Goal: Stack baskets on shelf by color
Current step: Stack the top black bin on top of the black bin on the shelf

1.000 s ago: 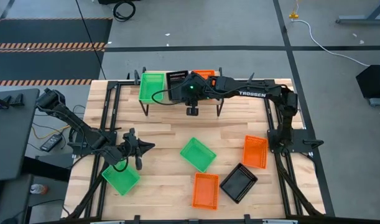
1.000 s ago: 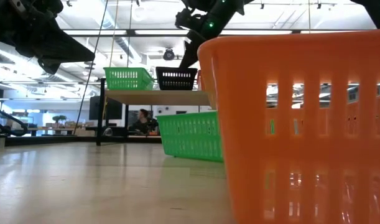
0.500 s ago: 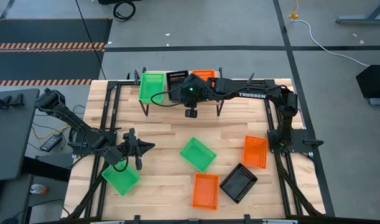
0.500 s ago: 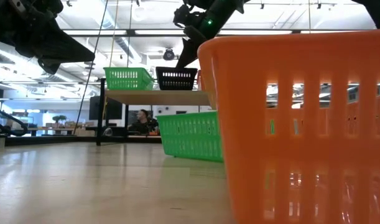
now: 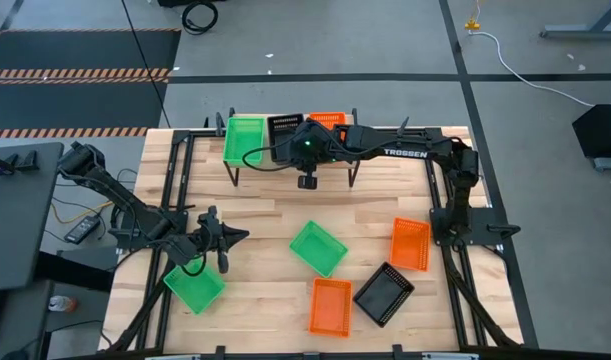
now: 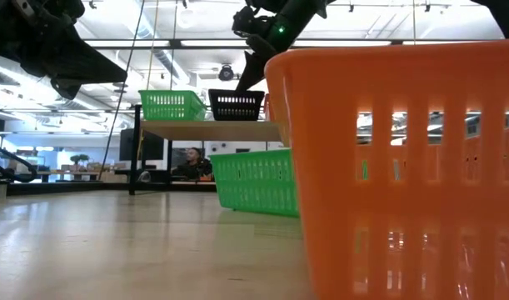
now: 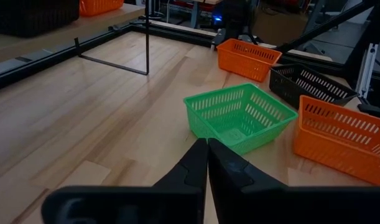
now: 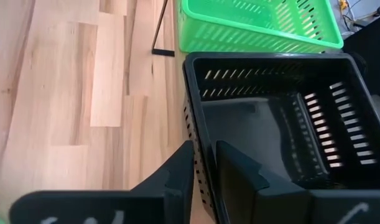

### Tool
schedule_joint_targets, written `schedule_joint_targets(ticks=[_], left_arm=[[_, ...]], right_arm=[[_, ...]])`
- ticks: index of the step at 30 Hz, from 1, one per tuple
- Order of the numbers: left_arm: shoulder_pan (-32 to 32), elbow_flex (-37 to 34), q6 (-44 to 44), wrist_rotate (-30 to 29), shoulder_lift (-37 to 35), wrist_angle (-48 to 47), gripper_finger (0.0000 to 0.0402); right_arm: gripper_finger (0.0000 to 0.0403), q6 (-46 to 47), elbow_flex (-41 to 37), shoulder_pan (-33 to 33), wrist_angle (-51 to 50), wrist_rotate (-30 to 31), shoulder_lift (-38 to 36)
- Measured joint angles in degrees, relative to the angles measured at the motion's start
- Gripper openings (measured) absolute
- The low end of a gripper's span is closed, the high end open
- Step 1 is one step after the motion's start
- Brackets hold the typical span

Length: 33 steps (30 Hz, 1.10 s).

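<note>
On the low light-wood shelf [image 5: 285,160], 3 perforated plastic baskets are placed in a row: a bright green basket [image 5: 244,139], a black basket [image 8: 283,134] in the middle and an orange basket [image 5: 328,119]. The near wall of the black basket is between the closing narrow fingers of the right gripper [image 8: 203,163]. On the slatted wooden table [image 5: 275,215], 2 green, 2 orange and 1 black basket are seen lying loose, and the left gripper [image 7: 207,163] is held just beside the green basket [image 5: 194,287] at the front left, with its fingers pressed together on nothing.
</note>
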Motion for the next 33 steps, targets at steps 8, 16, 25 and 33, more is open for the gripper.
schedule_joint_targets(ticks=[8,16,25,33], left_arm=[[0.0,0.0,0.0,0.0,0.0,0.0,0.0012],[0.0,0.0,0.0,0.0,0.0,0.0,0.0020],[0.0,0.0,0.0,0.0,0.0,0.0,0.0014],[0.0,0.0,0.0,0.0,0.0,0.0,0.0017]], right_arm=[[0.0035,0.0,0.0,-0.6,2.0,-0.3,0.0],[0.0007,0.9,0.0,-1.1,1.9,-0.7,0.0],[0.0015,0.6,0.0,-1.2,2.2,-1.7,0.0],[0.0027,-0.7,-0.1,-0.7,5.4,-4.7,0.0]])
